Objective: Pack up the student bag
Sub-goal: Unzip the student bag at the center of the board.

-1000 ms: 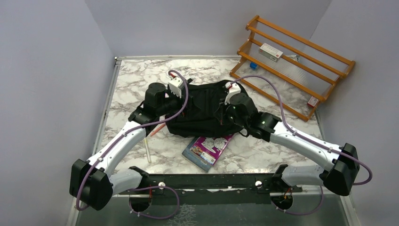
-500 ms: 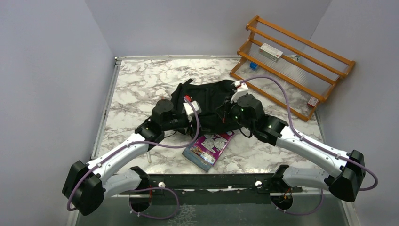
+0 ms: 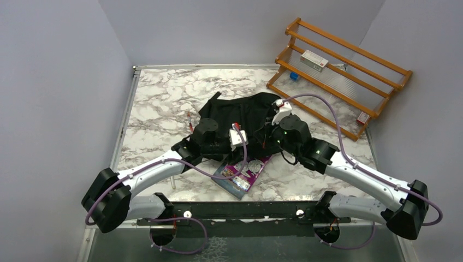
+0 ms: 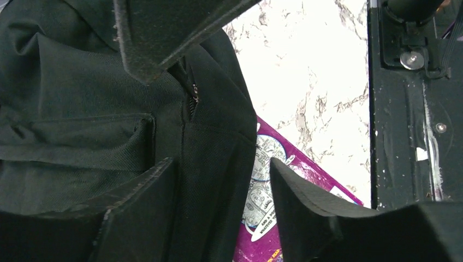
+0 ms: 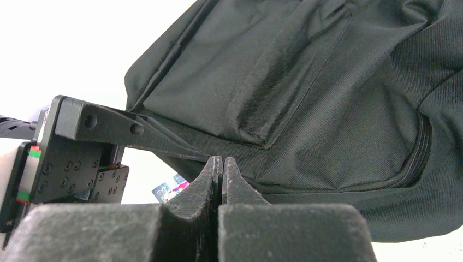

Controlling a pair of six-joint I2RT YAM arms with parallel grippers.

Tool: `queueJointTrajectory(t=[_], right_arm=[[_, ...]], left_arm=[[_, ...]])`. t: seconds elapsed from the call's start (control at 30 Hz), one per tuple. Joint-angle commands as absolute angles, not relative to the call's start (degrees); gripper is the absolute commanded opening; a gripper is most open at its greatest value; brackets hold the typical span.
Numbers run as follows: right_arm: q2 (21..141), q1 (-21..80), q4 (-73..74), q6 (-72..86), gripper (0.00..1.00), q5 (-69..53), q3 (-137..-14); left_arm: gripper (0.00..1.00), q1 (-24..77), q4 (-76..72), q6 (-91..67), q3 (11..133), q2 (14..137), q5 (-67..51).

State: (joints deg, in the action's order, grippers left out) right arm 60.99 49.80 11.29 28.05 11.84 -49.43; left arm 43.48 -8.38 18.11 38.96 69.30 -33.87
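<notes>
Marble tabletop [image 3: 158, 93] between grey walls [image 3: 54, 82] holds student bag [image 3: 240, 112]; left jaws parted, right jaws clenched.

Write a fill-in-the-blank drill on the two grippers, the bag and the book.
1. On the left gripper, the jaws are ____ above the edge of the student bag.
2. On the right gripper, the jaws are ____.
3. The book lying by the bag has a ____ cover.
Missing words: open; shut; purple.
</notes>
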Motion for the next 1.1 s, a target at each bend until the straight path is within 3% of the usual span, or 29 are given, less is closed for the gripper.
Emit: queueJointTrajectory(t=[0.0, 0.17, 0.33, 0.73, 1.07], right_arm=[[57.58, 49.65, 11.35, 29.69, 0.01, 12.28, -48.73], [55.55, 49.66, 13.37, 31.00, 0.01, 12.69, -46.59], [54.56, 49.65, 15.22, 33.52, 0.01, 13.05, -45.36], [55.84, 47.26, 28.15, 37.71, 0.01, 31.65, -48.32], [57.12, 31.10, 20.46, 31.61, 0.01, 21.85, -46.01]], left_arm=[[0.58, 46.89, -7.00, 19.15, 40.52, 70.93, -30.16], [0.38, 50.91, -5.44, 19.00, 40.98, 74.12, -27.12], [0.00, 55.09, -3.77, 17.34, 41.58, 77.36, -23.39], [0.00, 61.48, -6.17, 15.61, 34.84, 74.29, -12.14], [0.00, 63.25, -7.27, 14.55, 33.07, 73.89, -7.44]])
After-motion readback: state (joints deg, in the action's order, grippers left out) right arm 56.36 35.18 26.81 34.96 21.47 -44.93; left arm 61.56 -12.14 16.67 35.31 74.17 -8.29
